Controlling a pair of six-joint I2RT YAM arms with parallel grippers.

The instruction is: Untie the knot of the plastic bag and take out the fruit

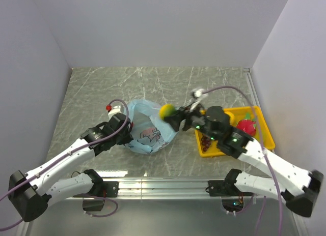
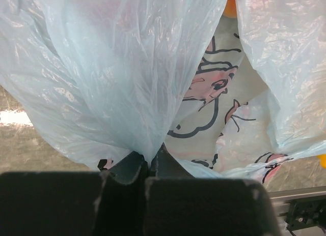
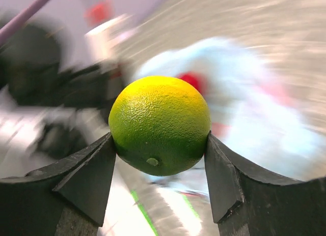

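Gripping yellow-green citrus [image 3: 159,124] across widest girth in right gripper [image 3: 159,144], plastic bag [image 1: 150,133] close ahead; risks squirting free on fast swing, rolling off bench [image 1: 102,88]. Pinching bag fold tight at left gripper [image 2: 150,167] fingertips [image 2: 131,169]; risks tearing thin film, or slipping and collapsing mouth over fruit [image 2: 230,6] inside.

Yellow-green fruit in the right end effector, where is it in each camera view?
Top external: the fruit sits mid-frame, at the upper right of the bag.
Left wrist: not clearly in it; a yellow sliver at the right edge might be it.
Right wrist: dead centre, clamped in the right end effector.
Shared landmark: the light-blue bag.
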